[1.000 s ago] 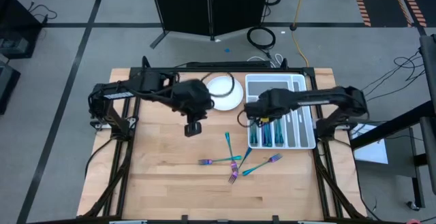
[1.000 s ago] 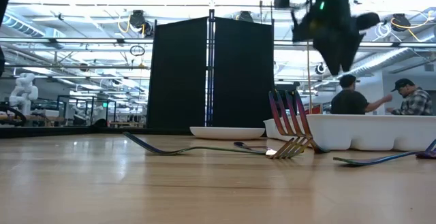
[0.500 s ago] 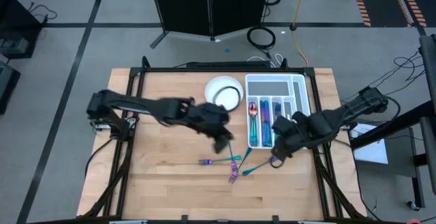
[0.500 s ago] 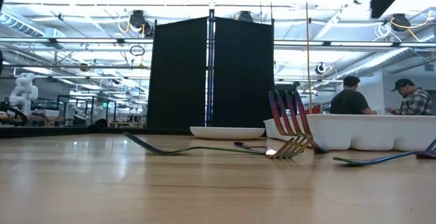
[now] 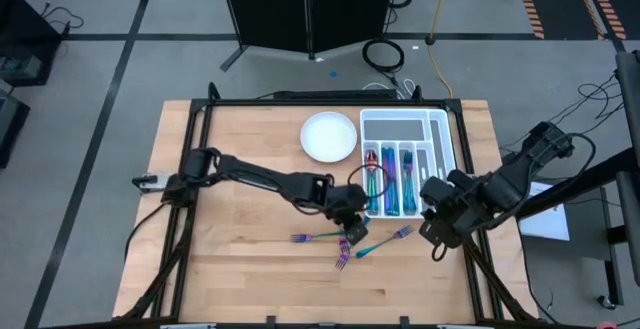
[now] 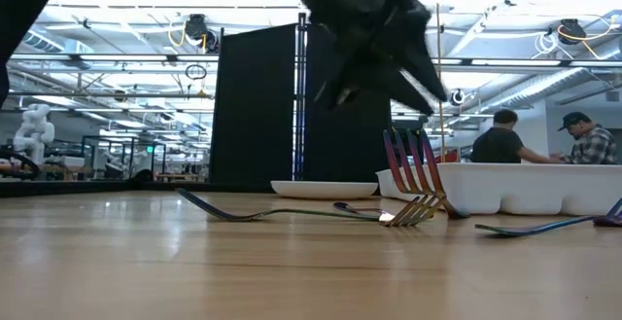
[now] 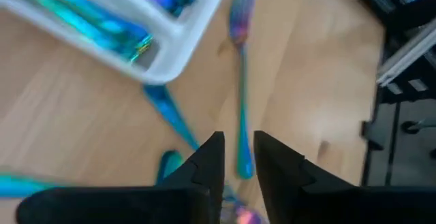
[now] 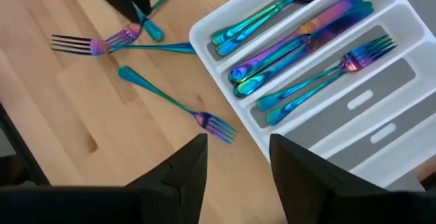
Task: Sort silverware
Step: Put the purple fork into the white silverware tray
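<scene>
Several iridescent forks lie flat on the wooden table: one [image 5: 308,237], one [image 5: 343,257] and one [image 5: 388,239], also seen in the right wrist view as fork [image 8: 178,105] and fork [image 8: 88,45]. My left gripper [image 5: 352,233] hangs low just above this cluster, its fingers a narrow gap apart with nothing between them; a fork handle [image 7: 242,115] shows on the table below the gap [image 7: 238,157]. My right gripper [image 5: 438,237] is open and empty near the table's right edge, beside the white tray [image 5: 446,129], which holds sorted spoons, knives and forks [image 8: 300,43].
A round white plate [image 5: 329,135] sits at the far middle, left of the tray. Bare wood stretches across the left half and the near edge. People stand in the room beyond the table, far behind the tray [image 6: 525,189].
My left gripper has swung down and toward the table's right and near edge, from mid-table to just above the fork cluster, rolling as it went. My right gripper has left the tray and moved toward the right near corner. The forks on the table lie where they were.
</scene>
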